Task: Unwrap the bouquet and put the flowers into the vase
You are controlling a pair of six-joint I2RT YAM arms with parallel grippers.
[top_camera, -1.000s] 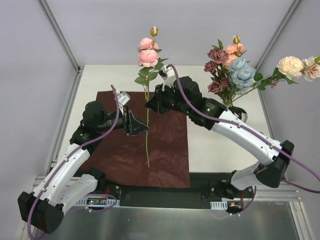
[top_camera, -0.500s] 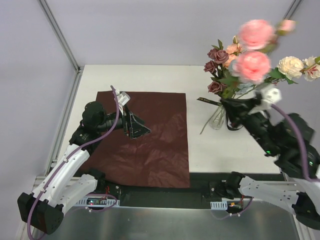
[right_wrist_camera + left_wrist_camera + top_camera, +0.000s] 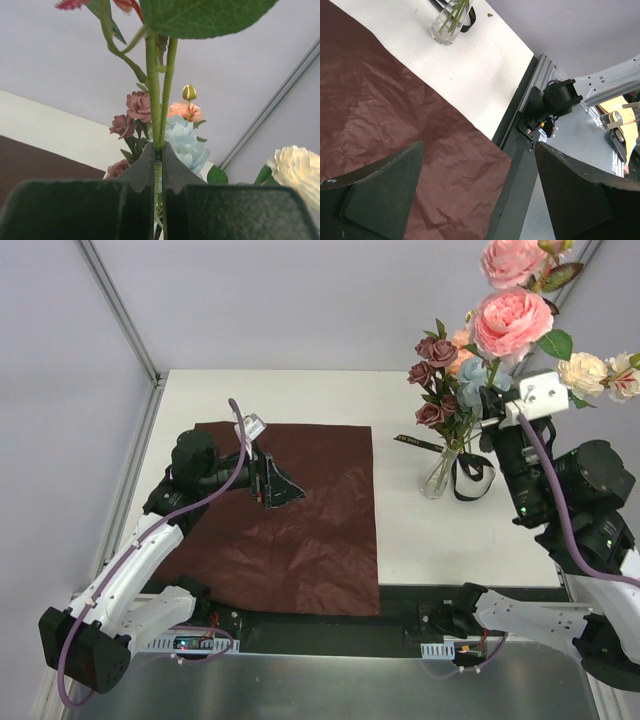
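My right gripper (image 3: 492, 405) (image 3: 158, 150) is shut on the green stem of a pink rose spray (image 3: 512, 320) and holds it upright, high above the vase. Where the stem's lower end is I cannot tell. The clear glass vase (image 3: 437, 475) (image 3: 449, 22) stands right of the paper with mauve roses (image 3: 432, 380) (image 3: 137, 107), a pale blue bloom (image 3: 478, 375) (image 3: 182, 140) and a cream rose (image 3: 583, 370) in it. The dark red wrapping paper (image 3: 300, 530) (image 3: 380, 110) lies flat and unfolded. My left gripper (image 3: 280, 490) (image 3: 479, 150) hovers open over it, with nothing between its fingers.
A black ribbon (image 3: 466, 478) lies on the white table beside the vase. Metal frame posts (image 3: 120, 310) rise at the back corners. A black rail (image 3: 400, 605) runs along the table's near edge, with the right arm's base (image 3: 550, 100) mounted on it.
The left gripper let go of the pink rose stem and opened. The right arm swung the stem from over the paper to the right and lifted it above the vase.
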